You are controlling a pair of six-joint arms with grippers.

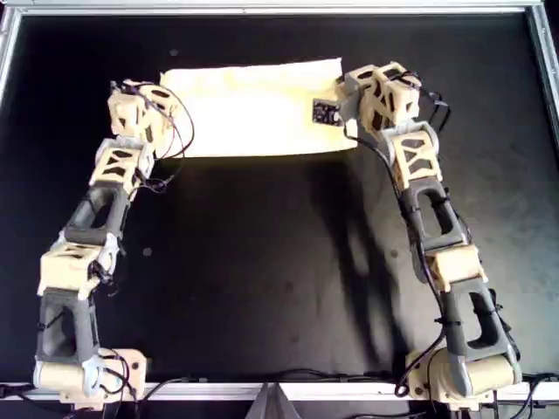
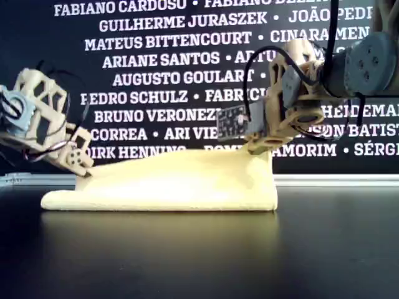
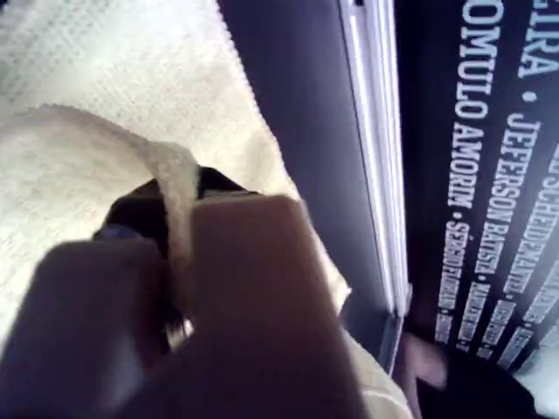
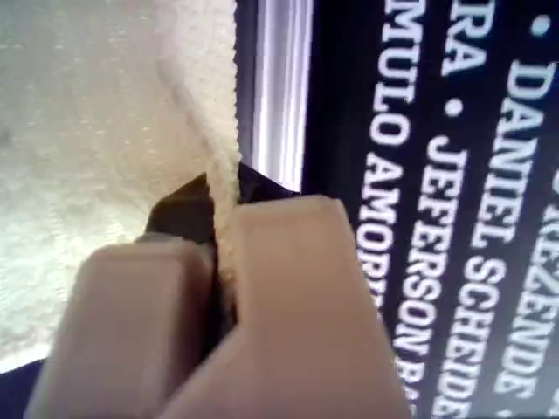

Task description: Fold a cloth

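Observation:
The pale yellow cloth (image 1: 253,109) lies as a wide rectangle at the far side of the black table. In the exterior view the cloth (image 2: 168,180) shows a rounded near edge, and its top slopes up toward the exterior view's right. My first gripper (image 1: 160,94) is at the cloth's overhead-left end. It is low in the exterior view (image 2: 81,167) and shut on a cloth edge (image 3: 179,262). My second gripper (image 1: 349,109) is at the overhead-right end. It is shut on the cloth edge (image 4: 223,253) and holds that corner raised (image 2: 259,148).
The black table (image 1: 279,262) has a metal rail (image 1: 262,9) along its far edge. Behind the rail stands a dark wall with white names (image 2: 187,37). Both arms reach in from bases at the near edge (image 1: 87,375) (image 1: 463,375).

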